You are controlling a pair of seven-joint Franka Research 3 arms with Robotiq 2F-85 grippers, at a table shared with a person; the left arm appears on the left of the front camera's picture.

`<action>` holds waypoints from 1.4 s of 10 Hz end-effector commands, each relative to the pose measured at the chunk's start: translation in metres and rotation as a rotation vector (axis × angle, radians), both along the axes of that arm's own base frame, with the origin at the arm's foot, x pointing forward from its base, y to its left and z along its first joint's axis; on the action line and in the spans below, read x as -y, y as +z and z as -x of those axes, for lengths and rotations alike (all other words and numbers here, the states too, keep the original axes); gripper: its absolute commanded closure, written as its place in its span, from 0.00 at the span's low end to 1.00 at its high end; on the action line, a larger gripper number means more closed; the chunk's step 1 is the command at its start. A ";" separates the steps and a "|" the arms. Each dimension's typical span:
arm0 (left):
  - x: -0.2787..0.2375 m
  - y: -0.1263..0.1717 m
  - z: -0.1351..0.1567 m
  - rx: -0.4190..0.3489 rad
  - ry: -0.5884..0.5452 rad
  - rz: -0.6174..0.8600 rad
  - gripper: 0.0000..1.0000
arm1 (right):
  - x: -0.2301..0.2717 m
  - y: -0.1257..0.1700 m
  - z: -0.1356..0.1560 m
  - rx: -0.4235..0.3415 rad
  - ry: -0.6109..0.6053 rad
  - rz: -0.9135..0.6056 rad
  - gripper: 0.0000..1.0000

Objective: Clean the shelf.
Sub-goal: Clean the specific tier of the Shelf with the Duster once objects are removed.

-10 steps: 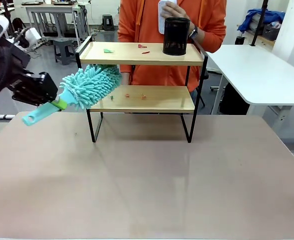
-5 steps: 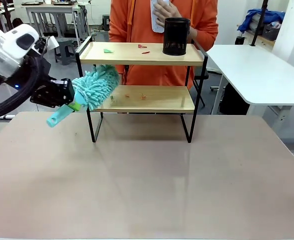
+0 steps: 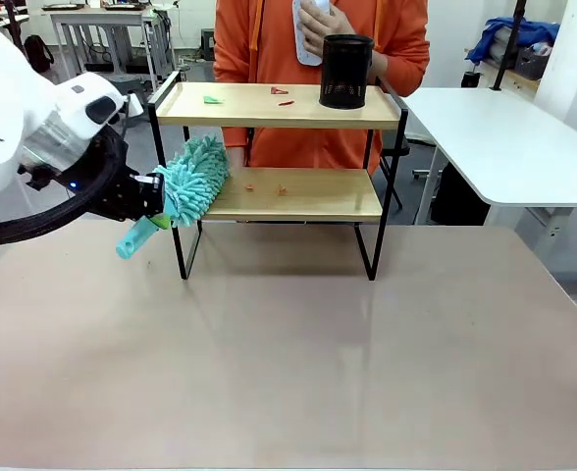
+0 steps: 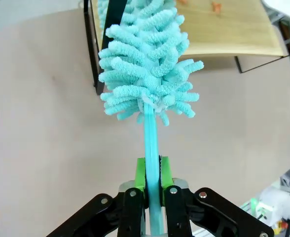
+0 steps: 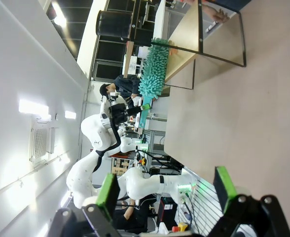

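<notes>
Swung closer to shelf (image 3: 269,120): duster (image 3: 192,180), clenched in left gripper (image 4: 152,170); right gripper (image 5: 162,190) released, empty. Keep flat, sweep scraps (image 3: 281,189) sideways gently.

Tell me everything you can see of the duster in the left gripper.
The duster is turquoise: a fluffy head of thick chenille-like strands on a thin flat handle that looks plastic. The left gripper is shut on the handle a little below the head, with a green pad on each flat side. The duster is tilted, head up towards the shelf, handle end down towards the table. The head lies across the shelf's left front leg and over the lower board; contact looks likely.
</notes>
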State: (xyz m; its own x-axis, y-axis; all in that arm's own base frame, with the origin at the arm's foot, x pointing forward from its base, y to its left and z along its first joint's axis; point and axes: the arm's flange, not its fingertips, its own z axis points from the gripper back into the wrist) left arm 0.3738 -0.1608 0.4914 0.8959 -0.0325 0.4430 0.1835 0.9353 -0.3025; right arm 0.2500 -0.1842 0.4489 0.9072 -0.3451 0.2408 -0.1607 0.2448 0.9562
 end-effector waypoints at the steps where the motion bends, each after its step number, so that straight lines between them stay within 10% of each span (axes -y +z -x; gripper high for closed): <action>1: 0.010 0.002 -0.008 -0.008 0.028 -0.015 0.88 | 0.001 0.000 0.000 0.022 0.011 0.009 0.00; 9: 0.044 0.000 -0.013 -0.048 -0.263 0.022 0.88 | 0.001 0.000 0.000 0.022 0.011 0.009 0.00; 14: 0.037 0.008 0.001 -0.313 -0.777 0.091 0.88 | 0.001 0.000 0.000 0.022 0.011 0.009 0.00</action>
State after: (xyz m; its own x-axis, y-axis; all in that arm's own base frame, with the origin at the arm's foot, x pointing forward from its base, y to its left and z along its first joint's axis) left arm 0.3686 -0.2079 0.4965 0.7965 -0.5306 0.2900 0.6008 0.6403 -0.4786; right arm 0.2500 -0.1842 0.4489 0.9072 -0.3450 0.2410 -0.1609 0.2447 0.9561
